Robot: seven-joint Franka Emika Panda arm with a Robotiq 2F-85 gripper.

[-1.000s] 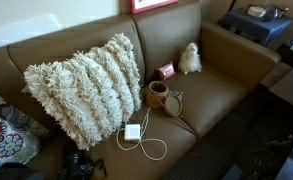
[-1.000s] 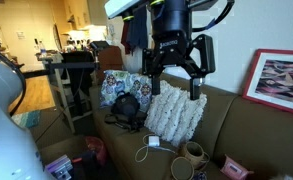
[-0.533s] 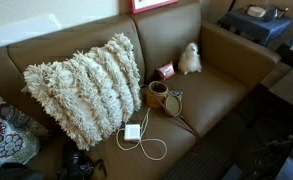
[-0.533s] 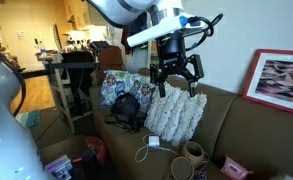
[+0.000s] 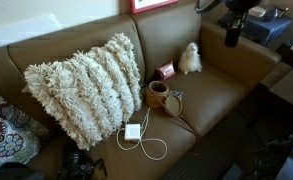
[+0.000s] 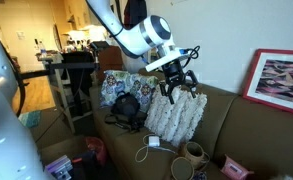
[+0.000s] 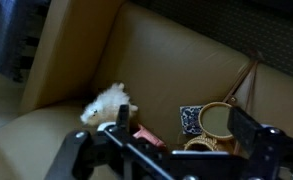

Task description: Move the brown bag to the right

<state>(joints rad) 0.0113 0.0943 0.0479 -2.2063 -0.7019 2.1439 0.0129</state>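
Since a second ago the arm has swung out over the sofa. In an exterior view the gripper (image 6: pixel 177 90) now reads smaller and lower, in line with the top of the shaggy cushion (image 6: pixel 176 118). The arm (image 5: pixel 236 20) also pokes into the top corner of an exterior view where it wasn't showing before. Brown bag (image 5: pixel 158 95) hasn't budged at all.

So progress-wise: basically nothing done yet. The gripper's fingers are spread wide with nothing between them, and it's up high, well apart from the bag. My read is we're in the approach, so everything's left to do: come down, grab it, carry it right, set it down.

The bag itself sits upright on the seat surface (image 5: pixel 221 100), round mouth facing up. It's just beside the lower corner of the cushion and near the small red box (image 5: pixel 166 71). It's tan-brown, rounded and tiny next to that cushion, with a thin strap (image 5: pixel 174 103) looping out onto the seat. The wrist view shows its mouth only partly, behind the gripper, right beside a dark patterned square (image 7: pixel 189 120) — the white fluffy toy (image 7: pixel 108 103) is further off.
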